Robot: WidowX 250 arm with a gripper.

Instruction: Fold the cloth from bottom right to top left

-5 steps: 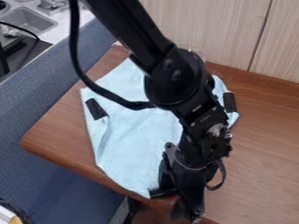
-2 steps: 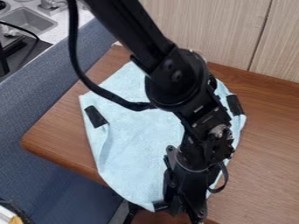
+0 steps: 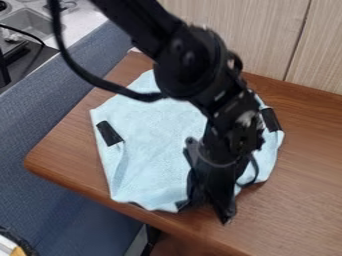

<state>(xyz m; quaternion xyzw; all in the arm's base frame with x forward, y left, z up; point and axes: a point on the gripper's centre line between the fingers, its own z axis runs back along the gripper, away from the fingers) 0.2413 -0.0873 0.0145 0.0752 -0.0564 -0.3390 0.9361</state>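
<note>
The light blue, soft-looking fabric cloth (image 3: 157, 150) lies on the brown wooden table (image 3: 304, 175), its lower edge close to the table's front edge. It should handle as something light and limp, easy to pinch but apt to bunch or drag along rather than fold over. The best hold is probably a shallow pinch at its lower right corner, lifted before being carried across. Its outline is uneven, with a soft crease running down its left part. One black rectangular strip (image 3: 109, 133) marks the side toward the table's left edge, and another dark strip (image 3: 270, 120) the side toward the table's right. Over the lower right of the cloth, near the table's front edge, hangs the black gripper (image 3: 212, 204); it is closed, and has the cloth's lower edge in its grasp.
</note>
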